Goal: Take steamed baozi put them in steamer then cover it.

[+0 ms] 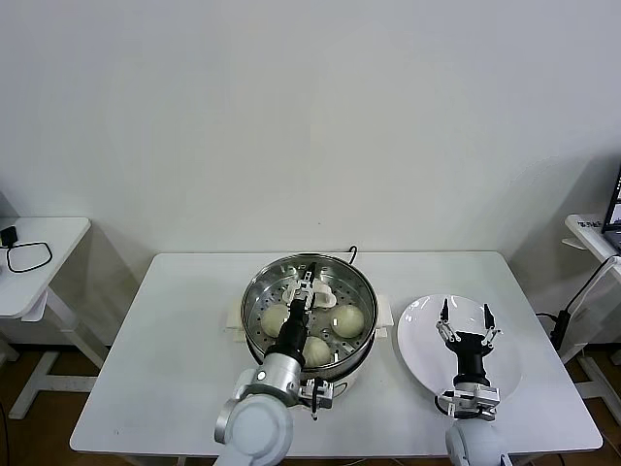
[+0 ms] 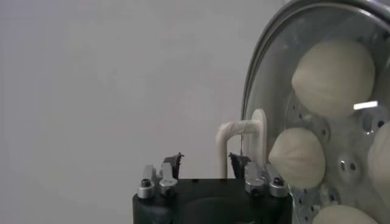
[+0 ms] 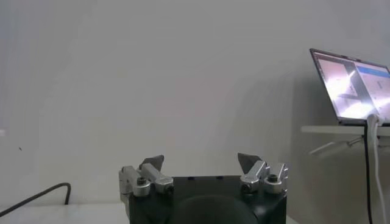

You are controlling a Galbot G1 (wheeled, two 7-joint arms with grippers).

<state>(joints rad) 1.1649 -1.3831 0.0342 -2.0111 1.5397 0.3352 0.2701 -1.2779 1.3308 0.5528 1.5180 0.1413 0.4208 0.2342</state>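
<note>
The left gripper (image 1: 307, 288), jaws apart beside the cream handle (image 2: 242, 143), hovers at the cover (image 1: 309, 303), likely heavy, slippery, breakable glass best lifted there, as the right gripper (image 1: 466, 321) waits open over the plate (image 1: 412, 340).

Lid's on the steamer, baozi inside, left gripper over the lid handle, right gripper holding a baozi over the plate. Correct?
Not quite: the head view shows the right gripper open and empty above the bare white plate. The rest holds: lid on steamer, baozi inside, left gripper at the lid handle.

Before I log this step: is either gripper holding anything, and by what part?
Nothing is held. The left gripper is open around the lid handle; the right gripper is open over the plate.
</note>
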